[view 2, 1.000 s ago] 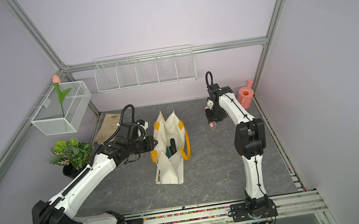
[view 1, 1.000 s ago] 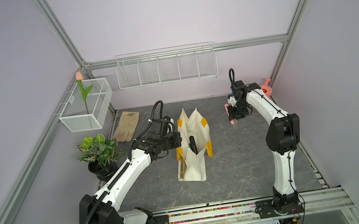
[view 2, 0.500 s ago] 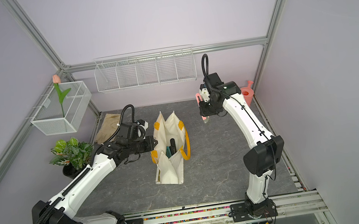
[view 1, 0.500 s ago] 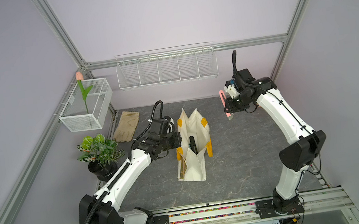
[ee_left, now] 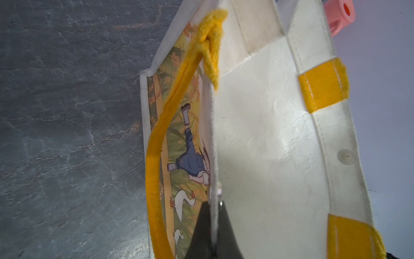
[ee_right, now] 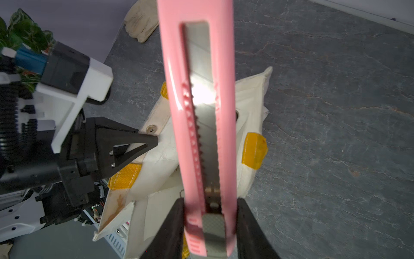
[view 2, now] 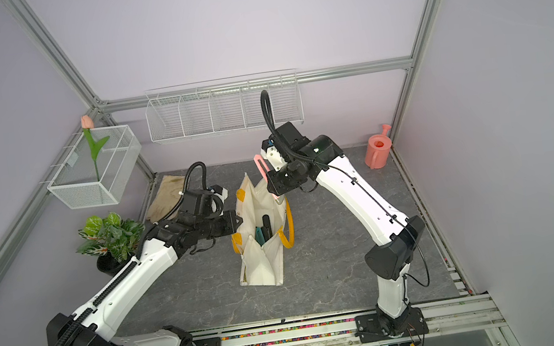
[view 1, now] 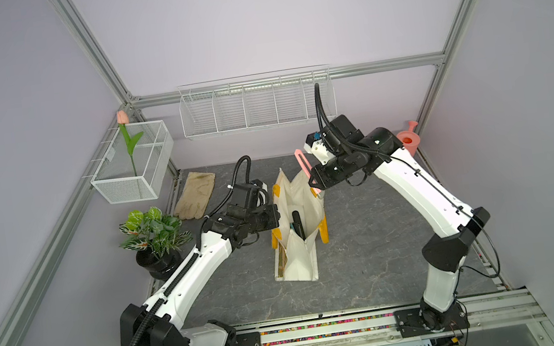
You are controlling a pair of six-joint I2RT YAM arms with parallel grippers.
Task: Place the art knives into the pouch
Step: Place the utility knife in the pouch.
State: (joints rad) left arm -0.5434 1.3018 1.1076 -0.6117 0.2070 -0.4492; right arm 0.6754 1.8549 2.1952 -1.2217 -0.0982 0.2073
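Pouch (view 1: 298, 265) stood open on the desk (view 1: 368, 242), one rim clamped in my left pincer (ee_left: 213, 209). My right pincer (ee_right: 209, 203) gripped the pink art knife (ee_right: 201, 112), poised above the pouch's mouth, not yet inside.

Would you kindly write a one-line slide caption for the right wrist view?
Right gripper holds the pink art knife above the open pouch, whose rim the left gripper pinches.

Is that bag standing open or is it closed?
Open. The left hand pinches one rim of the tote bag; its mouth gapes, with dark tools visible inside.
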